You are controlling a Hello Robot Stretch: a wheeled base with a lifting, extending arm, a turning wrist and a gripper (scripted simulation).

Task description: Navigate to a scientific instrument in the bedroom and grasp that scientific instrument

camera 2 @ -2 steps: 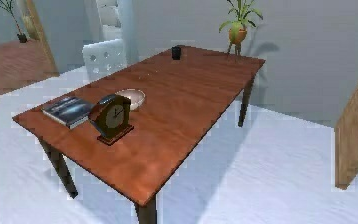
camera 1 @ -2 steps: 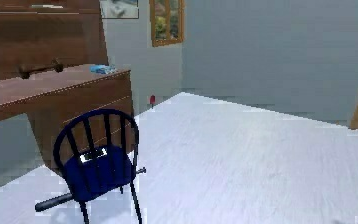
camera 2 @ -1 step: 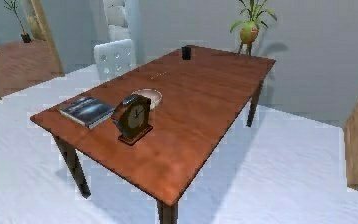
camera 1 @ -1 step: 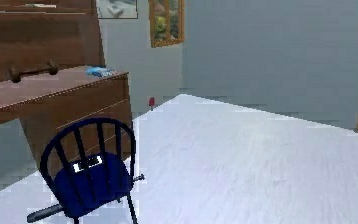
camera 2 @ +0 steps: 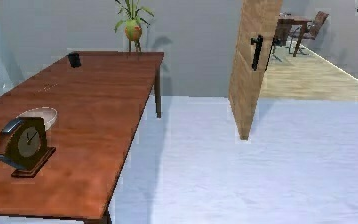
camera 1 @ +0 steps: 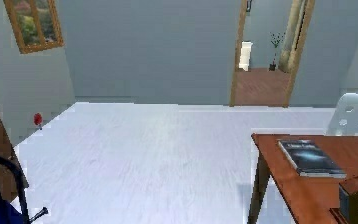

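One long reddish-brown wooden bench (camera 2: 97, 105) is running up the arm side view's left and is showing again at the forward view's lower right. On it are sitting one dark wooden mantel clock with a round pale face (camera 2: 25, 145), one shallow white dish (camera 2: 44, 113) just behind the clock, one small dark boxy item (camera 2: 74, 60) at the far end, too small to identify, and one flat blue-grey book (camera 1: 312, 158). One white chair back (camera 1: 352, 112) is rising beyond the book. One green plant in an orange pot (camera 2: 133, 25) is standing against the grey wall past the bench's far end. One tan wooden door with a dark handle (camera 2: 255, 65) is standing ajar, with a table and chairs (camera 2: 302, 25) showing beyond it. One wooden-framed window (camera 1: 32, 22) is at upper left, and one small red thing (camera 1: 37, 120) is lying on the white floor (camera 1: 147, 160) by the wall. The scientific instrument's place cannot be told. The tool's state cannot be told.
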